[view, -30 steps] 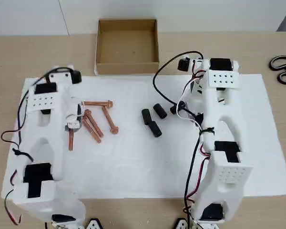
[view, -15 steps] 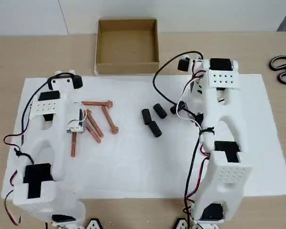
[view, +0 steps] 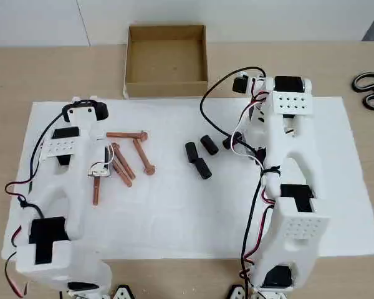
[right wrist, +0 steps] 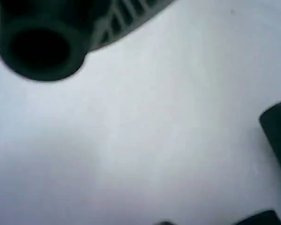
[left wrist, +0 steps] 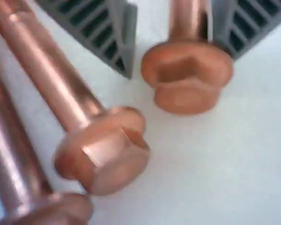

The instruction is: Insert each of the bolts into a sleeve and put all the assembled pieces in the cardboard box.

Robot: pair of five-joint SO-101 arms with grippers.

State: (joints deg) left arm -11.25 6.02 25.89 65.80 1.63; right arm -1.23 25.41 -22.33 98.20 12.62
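My left gripper (view: 100,168) stands low over the white sheet with a copper bolt (view: 96,190) between its grey fingers (left wrist: 98,28). One finger touches the shaft and a gap shows on the other side; the bolt's head (left wrist: 187,77) points out past the tips. Two more bolts (view: 127,134) lie just beside it. My right gripper (view: 234,142) is shut on a black sleeve (right wrist: 37,47), its bore facing the camera. Four loose sleeves (view: 202,168) lie left of it. The cardboard box (view: 166,89) sits at the back.
A white sheet (view: 174,218) covers the wooden table under both arms. Scissors (view: 371,87) lie at the far right edge. Black cables (view: 206,112) loop from the right arm toward the sleeves.
The left arm has drawn back toward its base, and the bolt between its fingers has slid the same way. The right arm has stayed put.
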